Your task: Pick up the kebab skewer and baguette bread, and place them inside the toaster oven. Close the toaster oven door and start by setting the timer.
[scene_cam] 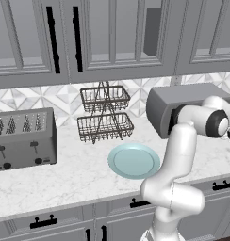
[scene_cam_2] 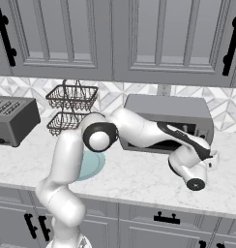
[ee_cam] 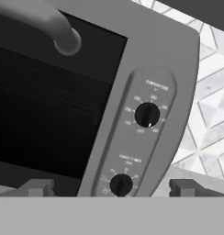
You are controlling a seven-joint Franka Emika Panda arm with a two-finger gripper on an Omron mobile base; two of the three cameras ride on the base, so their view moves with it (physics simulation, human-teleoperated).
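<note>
With its jaws spread wide and empty, the gripper hangs just before the lower timer knob of the toaster oven at the counter's back edge, likely to pinch and turn it.

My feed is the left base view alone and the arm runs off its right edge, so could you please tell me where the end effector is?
Observer: In the right base view the end effector sits at the right end of the toaster oven, close to its front.
Operator: Thank you. Are its jaws open?
Observer: Yes, the hand view shows the fingertips wide apart, with nothing held.
Operator: What is it facing?
Observer: The control panel, with an upper knob and a lower knob; the lower one lies roughly between the fingertips.
</note>
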